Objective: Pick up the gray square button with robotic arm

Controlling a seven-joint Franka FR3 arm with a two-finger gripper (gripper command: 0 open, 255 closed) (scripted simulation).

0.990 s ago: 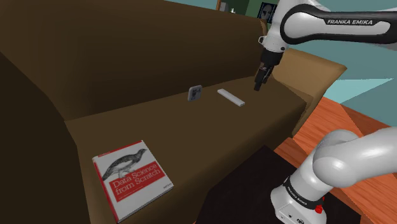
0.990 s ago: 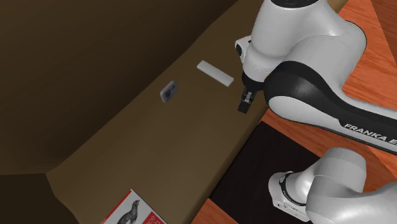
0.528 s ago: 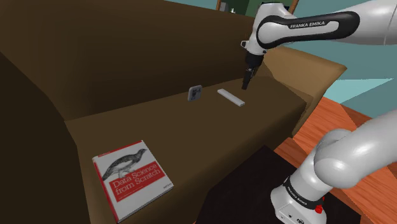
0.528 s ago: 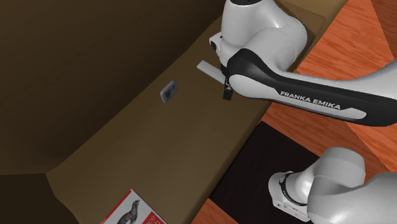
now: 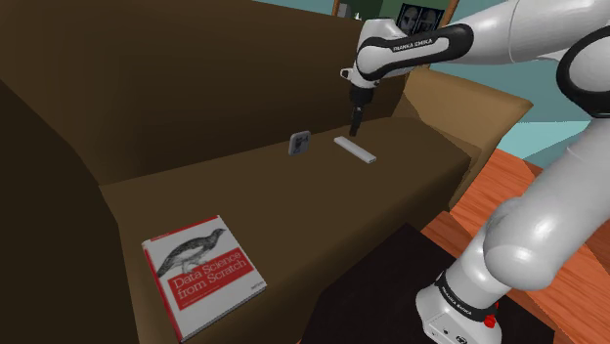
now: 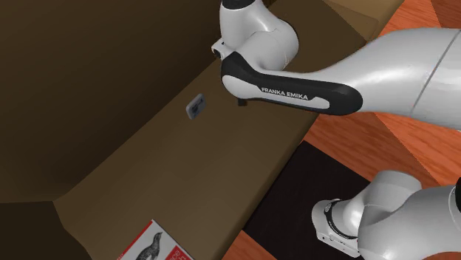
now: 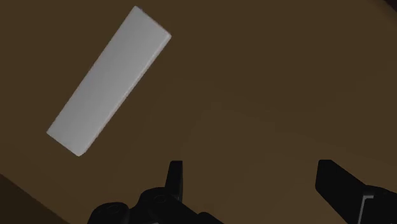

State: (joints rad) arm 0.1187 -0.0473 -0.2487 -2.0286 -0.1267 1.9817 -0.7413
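Note:
The small gray square button point(image 5: 299, 144) point(image 6: 196, 107) stands propped on the brown sofa seat point(image 5: 293, 210), close to the backrest. My black gripper point(image 5: 356, 127) hangs over the seat just beyond a flat white bar point(image 5: 355, 150), to the shoulder view's right of the button and apart from it. In the wrist view the gripper point(image 7: 254, 181) is open, its fingers point(image 7: 176, 178) wide apart with only bare seat between them, and the white bar point(image 7: 108, 81) lies off to one side ahead. The arm's white link hides the bar in the second exterior view.
A red and white book point(image 5: 202, 272) point(image 6: 155, 247) lies near the seat's front edge. The sofa backrest point(image 5: 196, 88) rises behind the button and an armrest point(image 5: 469, 107) closes the far end. The robot's stand point(image 5: 459, 313) sits on a dark mat.
The arm has swung toward the shoulder view's left, carrying the gripper from near the armrest to just beside the white bar. The button, bar and book have not moved.

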